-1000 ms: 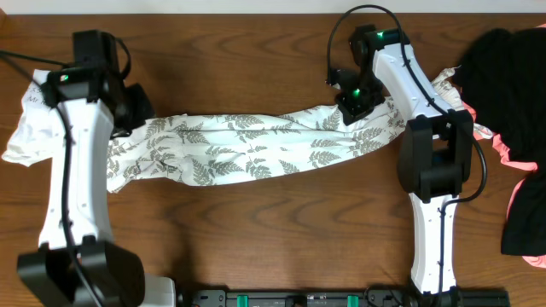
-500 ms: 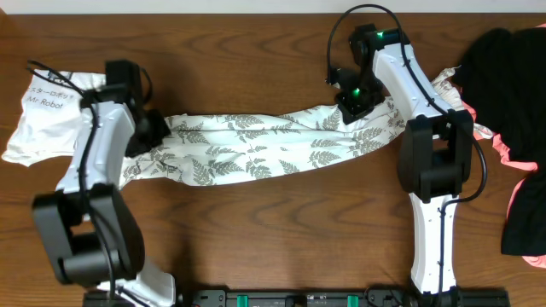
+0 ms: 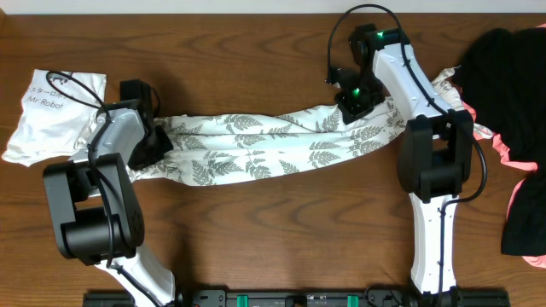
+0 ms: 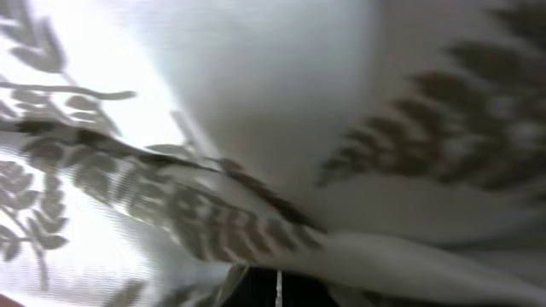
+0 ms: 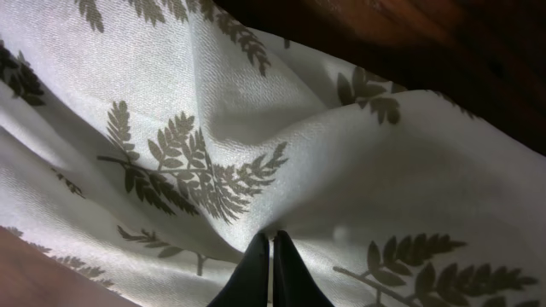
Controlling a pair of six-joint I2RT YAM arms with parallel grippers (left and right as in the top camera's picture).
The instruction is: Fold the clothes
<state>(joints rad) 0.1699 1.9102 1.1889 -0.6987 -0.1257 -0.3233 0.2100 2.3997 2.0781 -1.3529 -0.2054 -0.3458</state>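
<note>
My left claw (image 3: 152, 143) has swung inward onto the clothes (image 3: 256, 145); I cannot tell its grip. The right claw (image 5: 271, 249) pinches cloth, fully closed. Between the two, the clothes lie stretched out with nothing folded yet.

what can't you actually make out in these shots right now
Left gripper: overhead, its own wrist covers the fingers; left wrist view, blurred fern garment fills the frame. Open or shut unclear.
Fern garment's right end: overhead, under the right arm.
Black garment: overhead, cut off by the right edge.
White shirt: overhead, print above "Mr Robot" too small to read.
</note>
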